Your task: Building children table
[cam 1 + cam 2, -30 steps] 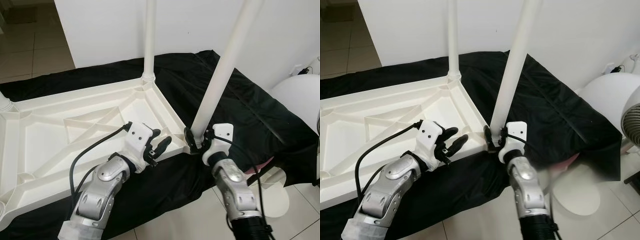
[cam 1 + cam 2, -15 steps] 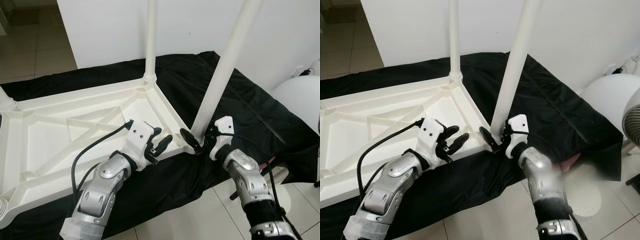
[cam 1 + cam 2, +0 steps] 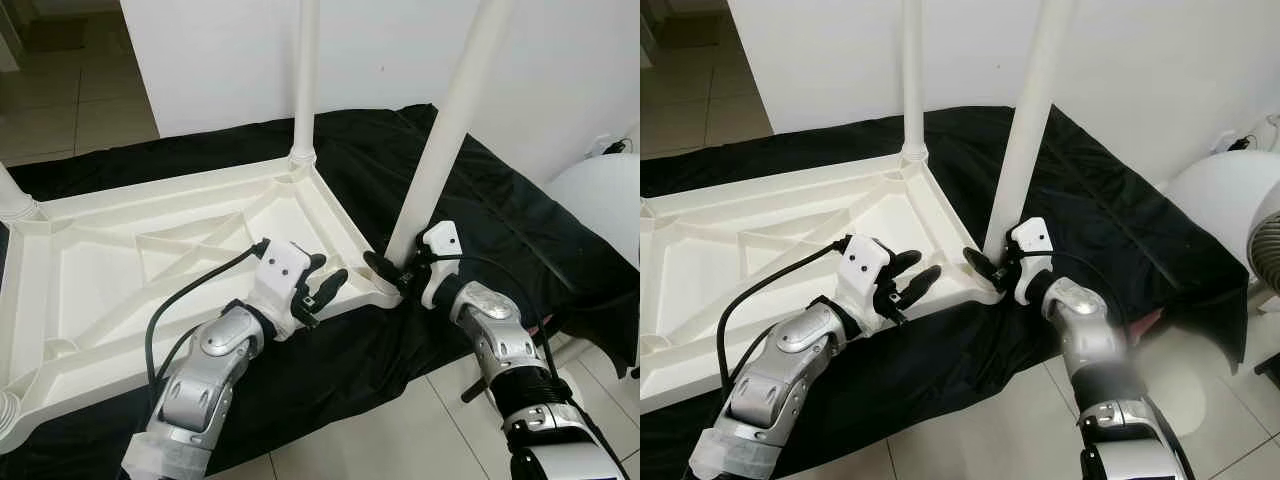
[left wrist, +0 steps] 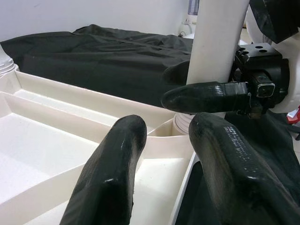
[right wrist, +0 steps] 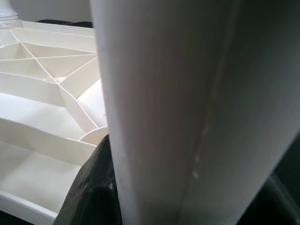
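On the black cloth (image 3: 500,210) the white tabletop (image 3: 120,270) lies upside down. Your right gripper (image 3: 392,276) is clamped round the base of the near-corner leg (image 3: 440,140). Your left gripper (image 3: 325,285) hovers open over the tabletop's near edge, just beside that corner.

Your left silver arm reached forward, its black two-fingered left gripper (image 3: 328,285) parted and holding nothing. Your right silver arm bent inward, and its black two-fingered right gripper (image 3: 392,275) was clamped on the white tubular table leg (image 3: 445,130).
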You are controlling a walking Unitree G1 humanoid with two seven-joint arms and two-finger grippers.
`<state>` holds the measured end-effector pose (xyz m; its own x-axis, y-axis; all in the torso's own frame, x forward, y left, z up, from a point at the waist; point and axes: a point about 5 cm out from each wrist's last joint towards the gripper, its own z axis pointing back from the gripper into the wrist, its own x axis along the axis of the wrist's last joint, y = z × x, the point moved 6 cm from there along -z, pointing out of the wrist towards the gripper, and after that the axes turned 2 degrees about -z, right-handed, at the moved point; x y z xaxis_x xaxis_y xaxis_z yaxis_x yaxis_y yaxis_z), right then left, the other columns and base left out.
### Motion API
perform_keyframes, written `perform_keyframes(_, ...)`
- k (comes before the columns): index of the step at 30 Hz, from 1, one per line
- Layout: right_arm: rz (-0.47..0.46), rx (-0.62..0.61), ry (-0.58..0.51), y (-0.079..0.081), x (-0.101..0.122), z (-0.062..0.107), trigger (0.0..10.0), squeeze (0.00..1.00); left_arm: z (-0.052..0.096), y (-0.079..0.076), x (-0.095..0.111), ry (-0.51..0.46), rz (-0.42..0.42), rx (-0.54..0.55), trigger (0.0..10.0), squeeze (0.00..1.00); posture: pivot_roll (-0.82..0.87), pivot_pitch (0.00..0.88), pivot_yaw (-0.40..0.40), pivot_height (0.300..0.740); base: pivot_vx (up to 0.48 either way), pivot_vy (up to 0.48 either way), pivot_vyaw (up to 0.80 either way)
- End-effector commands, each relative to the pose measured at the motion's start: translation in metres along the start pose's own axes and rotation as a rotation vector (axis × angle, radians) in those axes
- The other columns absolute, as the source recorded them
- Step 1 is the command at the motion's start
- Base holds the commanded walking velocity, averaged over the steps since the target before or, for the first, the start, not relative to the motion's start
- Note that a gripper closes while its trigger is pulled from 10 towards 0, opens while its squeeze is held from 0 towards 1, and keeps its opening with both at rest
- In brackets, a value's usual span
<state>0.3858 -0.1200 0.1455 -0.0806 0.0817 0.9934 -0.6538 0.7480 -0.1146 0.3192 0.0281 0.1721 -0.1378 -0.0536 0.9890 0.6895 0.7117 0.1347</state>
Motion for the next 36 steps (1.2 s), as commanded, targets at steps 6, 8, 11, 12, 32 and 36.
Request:
perform_keyframes(6,-0.065,0.002,0.04,0.008,-0.022,0.004,10.0,0.0,-0.001,0.001,-0.002,0.006,-0.004,0.034,10.0,0.0,-0.03,0.023,-0.031,0.74,0.0,0.0,0.0)
perform_keyframes(8,-0.086,-0.045,0.054,0.005,-0.026,0.005,10.0,0.0,-0.001,0.0,-0.003,0.006,-0.003,0.029,10.0,0.0,-0.03,0.024,-0.031,0.74,0.0,0.0,0.0)
perform_keyframes(11,-0.086,-0.045,0.054,0.005,-0.026,0.005,10.0,0.0,-0.001,0.0,-0.003,0.006,-0.003,0.029,10.0,0.0,-0.03,0.024,-0.031,0.74,0.0,0.0,0.0)
perform_keyframes(12,-0.086,-0.045,0.054,0.005,-0.026,0.005,10.0,0.0,-0.001,0.0,-0.003,0.006,-0.003,0.029,10.0,0.0,-0.03,0.024,-0.031,0.74,0.0,0.0,0.0)
perform_keyframes(32,-0.293,-0.691,0.029,0.022,-0.032,0.013,10.0,0.0,0.002,-0.007,-0.007,0.015,0.006,0.012,10.0,0.0,-0.03,0.02,-0.043,0.74,0.0,0.0,0.0)
perform_keyframes(36,-0.343,-0.714,0.027,0.035,-0.032,0.006,10.0,0.0,0.002,-0.007,-0.007,0.016,0.008,0.014,10.0,0.0,-0.02,0.02,-0.046,0.74,0.0,0.0,0.0)
